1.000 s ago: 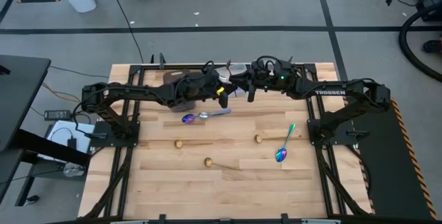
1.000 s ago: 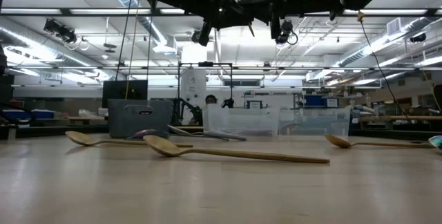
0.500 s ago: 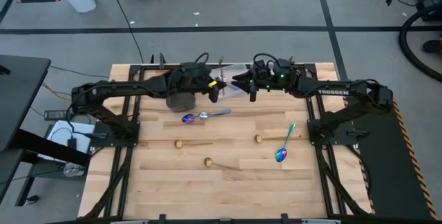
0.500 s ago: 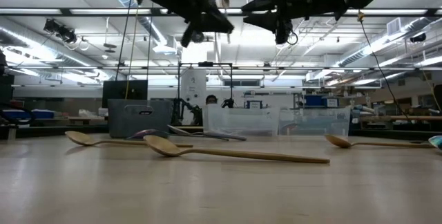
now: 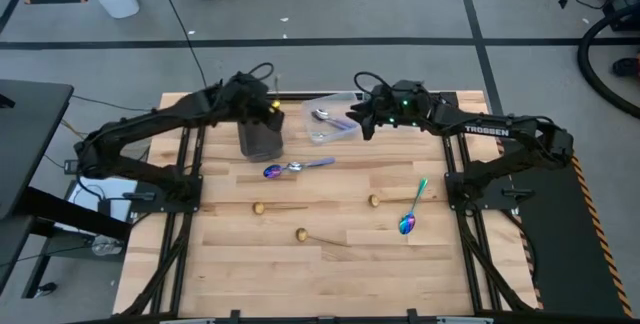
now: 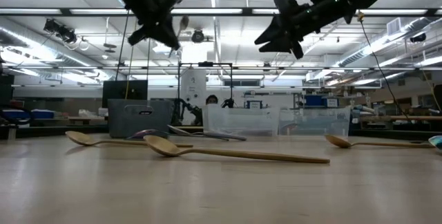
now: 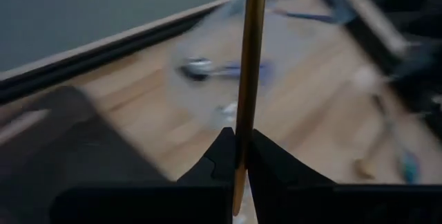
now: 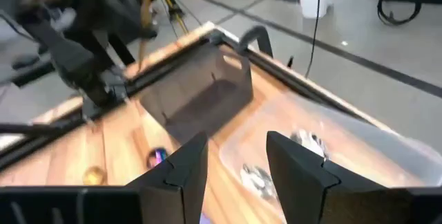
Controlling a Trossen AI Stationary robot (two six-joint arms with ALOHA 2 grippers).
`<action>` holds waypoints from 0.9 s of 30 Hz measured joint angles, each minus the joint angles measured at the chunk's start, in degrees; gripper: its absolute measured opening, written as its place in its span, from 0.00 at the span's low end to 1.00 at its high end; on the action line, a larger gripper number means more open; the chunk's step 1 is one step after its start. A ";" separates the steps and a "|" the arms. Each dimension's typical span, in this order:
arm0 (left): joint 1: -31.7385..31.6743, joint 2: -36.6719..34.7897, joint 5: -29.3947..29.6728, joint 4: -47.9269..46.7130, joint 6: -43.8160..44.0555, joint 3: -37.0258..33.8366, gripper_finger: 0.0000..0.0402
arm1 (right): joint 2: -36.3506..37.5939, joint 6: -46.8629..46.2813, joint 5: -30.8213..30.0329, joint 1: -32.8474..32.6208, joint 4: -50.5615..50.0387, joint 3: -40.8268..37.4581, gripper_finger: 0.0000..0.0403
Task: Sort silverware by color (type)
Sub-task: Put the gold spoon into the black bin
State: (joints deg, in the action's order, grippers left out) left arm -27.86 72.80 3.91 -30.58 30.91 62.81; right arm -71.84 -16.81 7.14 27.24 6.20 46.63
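While the left gripper (image 7: 241, 156) hangs above the dark bin (image 5: 260, 136), its jaws are clamped on a gold spoon (image 7: 247, 79) that stands upright between them. The right gripper (image 5: 362, 124) hovers over the clear tub (image 5: 335, 129) just beside the dark bin, jaws apart and holding nothing. Silver spoons (image 5: 322, 116) lie inside the clear tub. On the desk (image 5: 330, 274) just in front of the dark bin lies a rainbow spoon (image 5: 285, 169) with a purple-blue bowl. Farther out from the bin, three more gold spoons lie apart on the desk: one (image 5: 262, 207) nearest the bin's side, one (image 5: 305, 235) farther toward the desk's front edge, one (image 5: 378, 201) toward the right arm's side. A second rainbow spoon (image 5: 410, 216), green handle and blue bowl, lies just beside that last gold one, well apart from the bin.
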 joint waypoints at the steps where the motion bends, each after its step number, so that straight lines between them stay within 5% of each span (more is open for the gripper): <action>1: -1.11 0.19 0.12 -1.38 -0.36 0.00 0.06 | -0.01 0.03 0.00 0.00 -0.98 0.00 0.39; 8: -6.73 2.16 -0.72 -5.35 -1.75 -0.75 0.08 | -0.21 -0.67 -0.21 -0.13 -2.76 0.00 0.39; 18: -11.09 2.90 -3.88 -8.74 -3.38 -0.66 0.07 | -0.21 3.06 -8.70 0.42 -3.02 0.00 0.39; 27: -11.08 2.90 -3.64 -11.09 -3.16 -3.08 0.08 | -0.21 0.12 -3.48 0.39 -5.98 0.02 0.39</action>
State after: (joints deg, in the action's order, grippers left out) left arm -38.94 75.70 0.27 -41.67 27.75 59.73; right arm -72.05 -16.70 3.65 27.64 0.22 46.65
